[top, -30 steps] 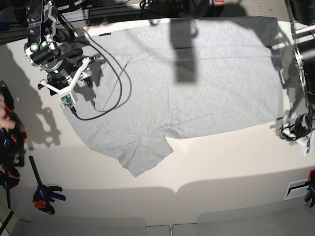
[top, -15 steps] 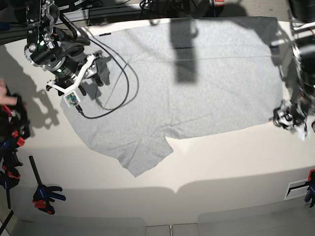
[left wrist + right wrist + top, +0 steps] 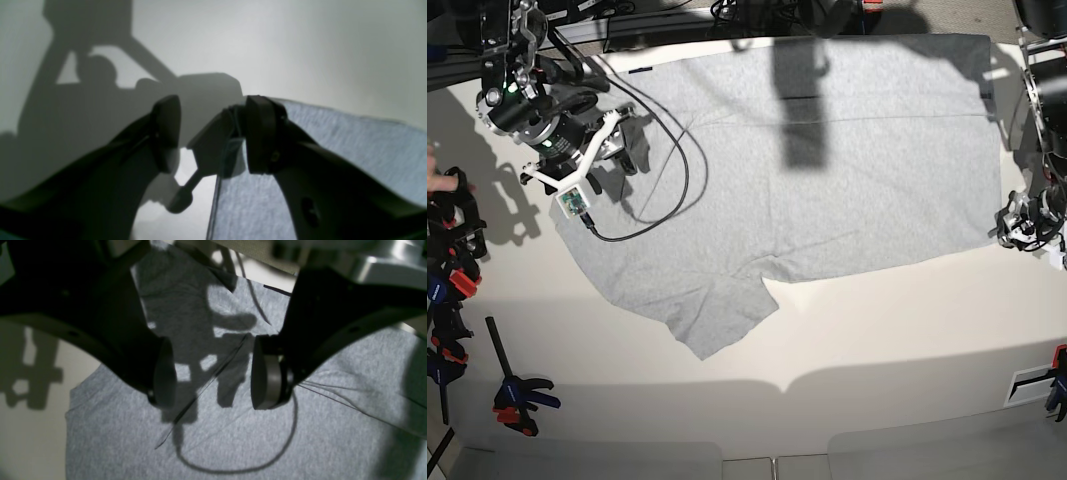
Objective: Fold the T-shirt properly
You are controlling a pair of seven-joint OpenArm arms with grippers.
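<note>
End effector of the left arm [image 3: 210,136], left wrist view: jaws parted, empty, at the T-shirt [image 3: 333,160] hem corner. Right wrist view: right end effector [image 3: 213,373] wide, empty, above its shoulder. Base view: T-shirt flat on desk [image 3: 877,330]. Judged pre-grasp; next, pinch both edges.

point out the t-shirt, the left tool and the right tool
T-shirt [image 3: 847,190], base view, middle of the flat body.
Left tool [image 3: 211,133], left wrist view, gap between its tips.
Right tool [image 3: 211,373], right wrist view, gap between its tips.
</note>
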